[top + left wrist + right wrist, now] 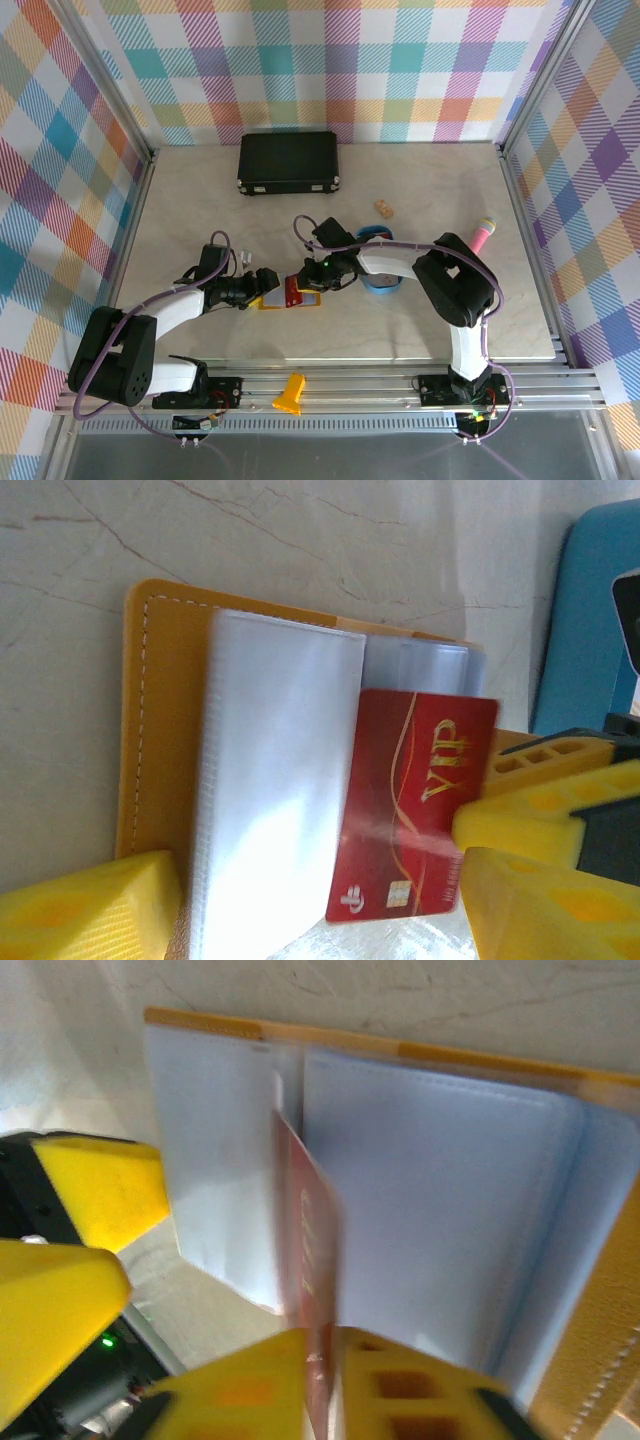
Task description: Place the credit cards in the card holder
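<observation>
In the yellow card holder (165,730), red VIP card (415,800)

The holder (165,740) lies open at the table's (450,200) near middle; a card (415,800) sits in its fold, perhaps partly pocketed. Tray (590,630) just right; case (288,163) behind.

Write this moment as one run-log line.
right gripper: opening around red VIP card | card: between clear sleeves of open yellow card holder | left gripper: open, at holder's edge
</observation>
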